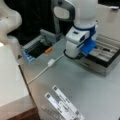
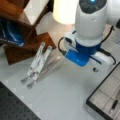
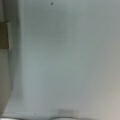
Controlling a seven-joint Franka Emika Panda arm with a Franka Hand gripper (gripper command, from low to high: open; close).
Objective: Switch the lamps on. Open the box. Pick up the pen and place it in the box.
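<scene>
A: Where's the arm?

B: In both front views the white arm [image 1: 77, 15] hangs over the grey table [image 1: 82, 85], with its blue wrist section just beside the box [image 1: 107, 53]. The gripper itself is hidden under the wrist body, so I cannot tell whether the jaws are wide or narrow, or whether they hold anything.

A: Box state?

B: Lid up. In a front view the grey compartmented inside of the box [image 2: 106, 96] is exposed, black rim around it, at that view's bottom right.

A: Pen?

B: A thin dark pen [image 1: 106, 49] lies in one of the long compartments, at a front view's right. It shows again as a short dark stick, the pen [image 2: 114, 105], in a compartment near a front view's bottom right corner. It rests inside the box, apart from the arm.

A: Lamps?

B: A pale glowing lamp shade [image 2: 64, 11] sits at a front view's top, lit.

A: Anything else on the table?

B: Two flat white strips [image 1: 65, 105] with black marks lie side by side near a front view's bottom. A white cable [image 1: 46, 67] crosses the table. An open dark tray [image 1: 37, 48] with an orange piece [image 1: 48, 50] at its edge sits at a front view's left.

A: Wrist view?

B: Mostly bare grey table surface [image 3: 67, 60]; a brown edge at the left. No fingers in it.
</scene>
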